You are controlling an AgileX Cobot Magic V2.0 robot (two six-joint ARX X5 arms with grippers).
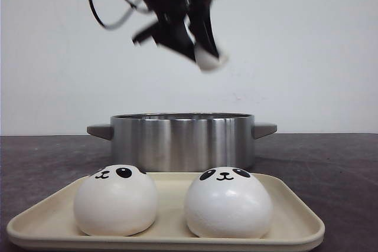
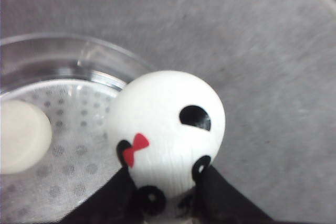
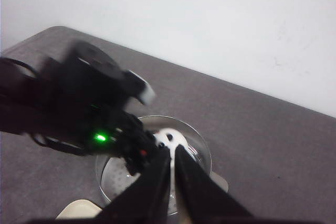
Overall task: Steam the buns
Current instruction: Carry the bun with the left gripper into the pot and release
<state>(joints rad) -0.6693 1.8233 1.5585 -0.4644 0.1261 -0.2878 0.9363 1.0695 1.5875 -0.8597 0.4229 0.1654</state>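
My left gripper [image 1: 204, 48] hangs high over the steel pot [image 1: 183, 140], shut on a white panda bun [image 1: 211, 61]. In the left wrist view the black fingers [image 2: 215, 192] clamp that bun [image 2: 168, 119], which has a red bow, above the pot's rim [image 2: 105, 61]; another white bun [image 2: 21, 137] lies on the perforated steamer plate inside. Two more panda buns [image 1: 116, 200] [image 1: 228, 203] sit on the beige tray [image 1: 295, 219] in front of the pot. My right gripper [image 3: 172, 153] is shut and empty, high above the pot [image 3: 202, 145], looking down on the held bun [image 3: 170, 136].
The pot has side handles [image 1: 100, 131] and stands on a dark grey table [image 1: 331, 163] before a white wall. The left arm [image 3: 89, 108] with its cables crosses under the right wrist camera. A tray corner [image 3: 79, 211] shows near the pot.
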